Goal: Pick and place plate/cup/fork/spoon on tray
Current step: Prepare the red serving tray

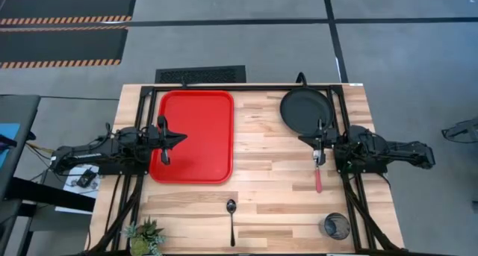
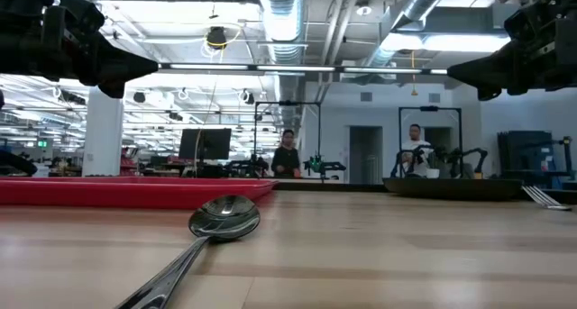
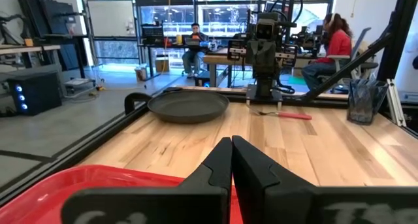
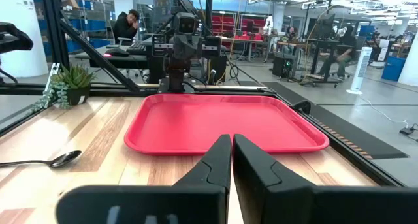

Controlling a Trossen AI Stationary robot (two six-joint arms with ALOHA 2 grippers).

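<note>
The red tray (image 1: 193,136) lies flat at the table's far left. The black plate (image 1: 305,110) lies at the far right. The red-handled fork (image 1: 318,178) lies on the table near the right gripper, tines toward the far edge. The dark spoon (image 1: 231,219) lies near the front edge, centre. The glass cup (image 1: 336,226) stands at the near right. My left gripper (image 1: 181,139) is shut, hovering over the tray's left part. My right gripper (image 1: 303,139) is slightly open, above the table just near of the plate.
A small potted plant (image 1: 144,237) stands at the table's near left corner. A black frame (image 1: 246,87) runs along the far edge and sides. Bare wood lies between tray and plate.
</note>
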